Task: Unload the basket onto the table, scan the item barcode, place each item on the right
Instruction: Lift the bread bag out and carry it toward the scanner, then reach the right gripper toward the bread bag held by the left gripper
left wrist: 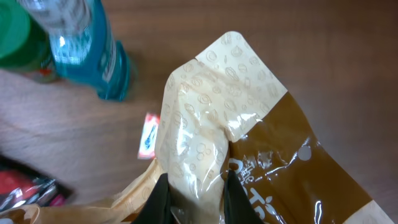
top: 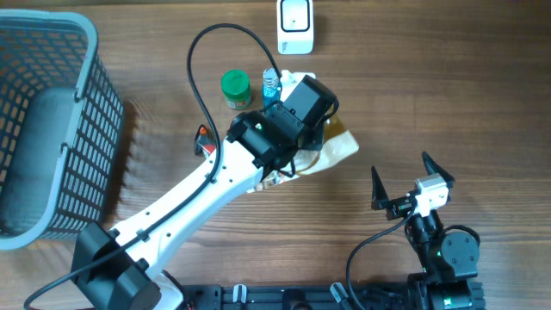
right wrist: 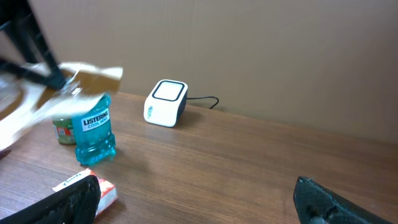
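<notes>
The left gripper (left wrist: pixel 194 188) is pinched almost closed on a fold of the cream-and-brown bag (left wrist: pixel 211 112), which it holds up off the wooden table (top: pixel 465 77). Just beyond its tips stand a blue mouthwash bottle (left wrist: pixel 93 50) and a green-lidded jar (top: pixel 235 86). The white scanner (top: pixel 295 26) sits farther ahead, at the table's far edge. A grey basket (top: pixel 52 129) lies well to its left. To its right, open wood runs to the right gripper (top: pixel 400 168), spread wide and empty.
</notes>
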Available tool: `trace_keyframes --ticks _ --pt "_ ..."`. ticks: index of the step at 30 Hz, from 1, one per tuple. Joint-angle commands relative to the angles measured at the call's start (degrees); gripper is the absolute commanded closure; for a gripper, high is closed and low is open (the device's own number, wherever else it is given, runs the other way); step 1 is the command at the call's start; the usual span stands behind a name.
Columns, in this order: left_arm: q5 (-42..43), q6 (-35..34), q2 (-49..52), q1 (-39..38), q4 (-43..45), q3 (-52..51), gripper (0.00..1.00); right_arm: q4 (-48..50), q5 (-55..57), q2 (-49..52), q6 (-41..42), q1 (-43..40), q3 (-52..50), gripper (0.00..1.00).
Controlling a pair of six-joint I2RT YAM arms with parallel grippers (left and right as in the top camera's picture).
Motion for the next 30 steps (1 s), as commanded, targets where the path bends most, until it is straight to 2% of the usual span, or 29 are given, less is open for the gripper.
trace_keyframes --ticks 1,7,12,13,14,30 --pt "-6.5 -10.6 0.0 -0.2 4.5 -0.2 0.96 0.2 -0.7 -0.2 -0.3 -0.1 -0.1 0.0" --pt "-17.4 -41.4 0.0 -0.1 5.0 -0.2 0.96 0.2 -0.7 -0.2 -0.4 -0.1 -0.1 0.0" --pt "-22.4 -61.9 0.0 0.0 5.0 -0.2 0.96 0.2 -0.7 -0.2 -0.3 -0.1 -0.1 0.0" --pt "-22.4 -64.0 0.0 0.0 5.0 -0.2 0.96 0.2 -0.7 -0.2 -0.3 -0.1 -0.1 0.0" --pt "-22.5 -65.8 0.0 0.0 5.0 -0.2 0.96 0.2 -0.7 -0.2 -0.3 -0.1 -0.1 0.0" --pt "-22.2 -65.8 0.0 4.1 4.6 -0.2 0.96 0.3 -1.7 -0.2 1.1 -0.1 -0.1 0.0"
